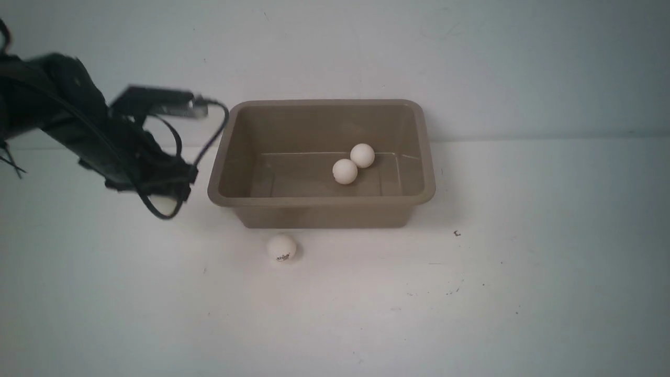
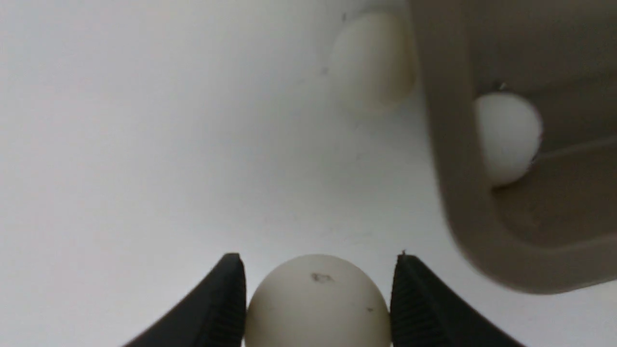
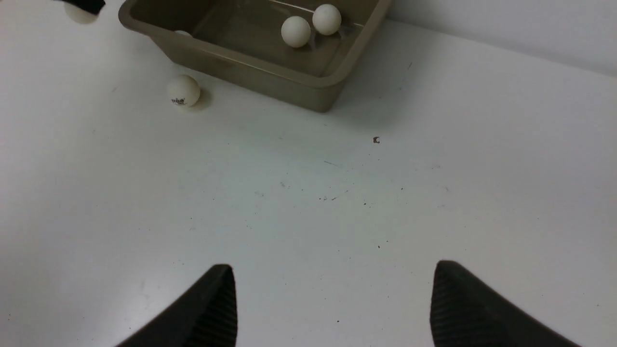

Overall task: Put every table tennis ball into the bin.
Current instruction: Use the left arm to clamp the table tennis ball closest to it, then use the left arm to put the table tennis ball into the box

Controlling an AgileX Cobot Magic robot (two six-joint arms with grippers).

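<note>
so the left gripper [image 2: 318,277] is clamped on a table tennis ball [image 2: 315,306] just left of the bin [image 1: 319,200], right gripper [image 3: 332,299] spread wide apart

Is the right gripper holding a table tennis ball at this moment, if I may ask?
No, the right gripper stands open in its wrist view, with only the table showing between its fingertips.

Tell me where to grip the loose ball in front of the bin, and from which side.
Pinch the loose ball across its widest middle, coming straight down from above. It is a smooth sphere close to the bin and its front wall, so place the jaws left and right of it, where both sides look free.
</note>
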